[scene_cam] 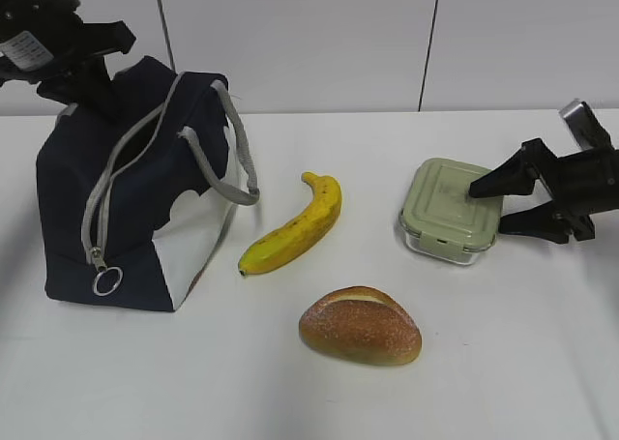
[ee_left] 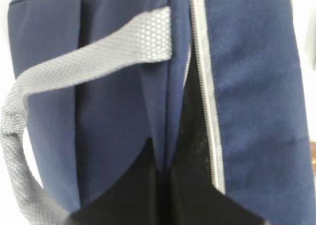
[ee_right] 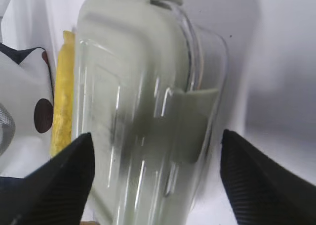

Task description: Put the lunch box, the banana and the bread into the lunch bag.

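The navy lunch bag (scene_cam: 97,218) stands at the left, its grey zipper run down to the ring pull (scene_cam: 106,280). My left gripper (scene_cam: 100,100) is at the bag's top rear. In the left wrist view it (ee_left: 165,178) is shut on the navy fabric beside the zipper (ee_left: 210,111), where a dark gap shows. The banana (scene_cam: 295,229) lies mid-table and the bread (scene_cam: 360,326) in front of it. The green-lidded lunch box (scene_cam: 447,203) sits on the right. My right gripper (scene_cam: 495,208) is open, its fingers either side of the box's right end (ee_right: 143,86).
A white table (scene_cam: 542,363) carries everything, with a white panelled wall behind. The bag's grey strap handles (scene_cam: 242,160) hang towards the banana. In the right wrist view the banana (ee_right: 63,96) and the bag's white panel (ee_right: 24,86) show beyond the box.
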